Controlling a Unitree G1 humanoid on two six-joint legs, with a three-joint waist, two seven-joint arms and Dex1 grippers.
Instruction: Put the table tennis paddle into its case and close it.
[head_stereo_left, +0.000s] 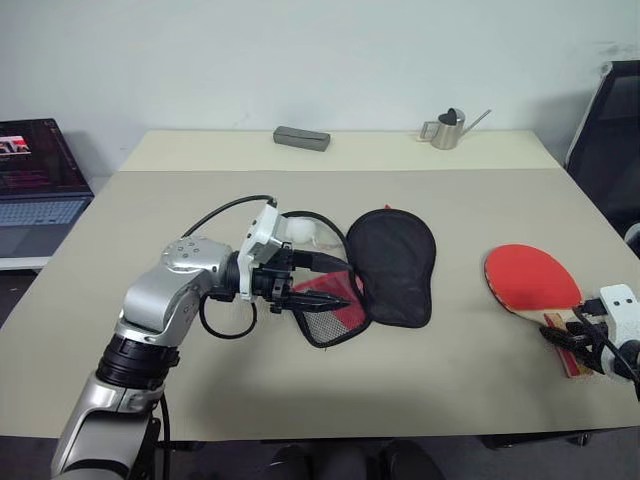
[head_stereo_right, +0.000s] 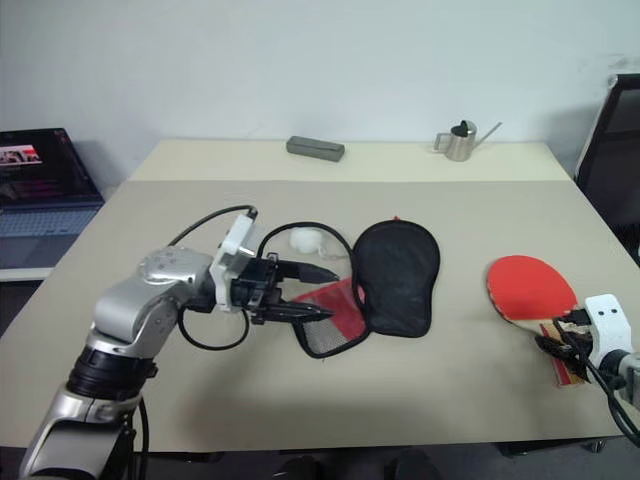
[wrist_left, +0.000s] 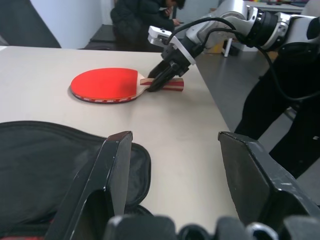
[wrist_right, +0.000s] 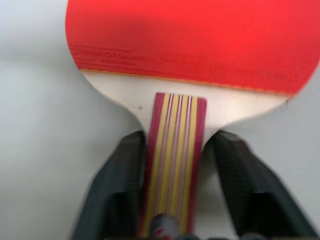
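The right gripper (wrist_right: 175, 195) straddles the striped handle of the table tennis paddle (head_stereo_left: 530, 278), one black finger on each side. The finger (wrist_right: 112, 190) on one side lies against the handle's edge; the other stands just off it, so whether the handle is already pinched cannot be told. The paddle lies flat, red face up, near the right edge of the table (head_stereo_left: 200, 200), with its handle pointing toward the robot.

The left gripper (head_stereo_left: 325, 285) hangs with its fingers spread apart, pointing across the table toward the paddle, its tips over the open case (head_stereo_left: 390, 265). Nothing sits between its fingers.

The case lies in the middle of the table, well apart from the paddle. Its black side is folded back and lies flat; the red side with black mesh sits lower, under the left gripper's tips. A small white thing can be seen inside it. The white thing (head_stereo_left: 300, 230) lies just behind the left wrist, within the case's black rim.

At the far edge of the table rest one grey oblong case (head_stereo_left: 301, 138) and one small metal watering can (head_stereo_left: 447, 129). A laptop (head_stereo_left: 35, 180) stands open off the table's left side. One paddle, one paddle case.
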